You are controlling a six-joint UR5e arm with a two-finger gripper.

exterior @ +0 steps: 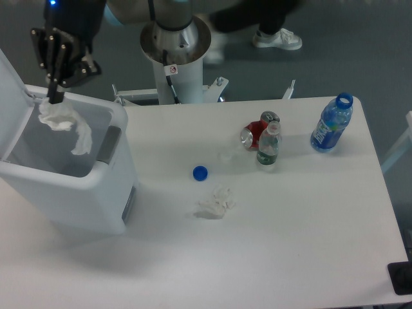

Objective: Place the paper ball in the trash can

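Your tool [55,98] is pinched on the top of the paper ball [56,118], fingers pressed together on the wad, which hangs directly below the fingertips over the open mouth of the trash can [103,199]. The long strip dangles down and to the right of the tool, its end close to the can's right-hand inner wall near the grey handle panel [108,145]; can't tell if it touches. The hinged lid [14,106] stands up just left of the tool. Step in hand looks like the release. To do it well, get the wad and the strip both inside the rim before you let go: nudge the tool a bit away from the right wall, toward the middle of the opening, and drop slightly so the strip can't drape over the edge. Watch the lid on the left, don't knock it. Open fully and pause, as thin paper may cling to a finger, then lift straight up. Off to the tool's right on the tabletop [309,219], well apart, lie the smaller flat paper wad [215,203], blue cap [200,172], two bottles and a can; leave those alone.
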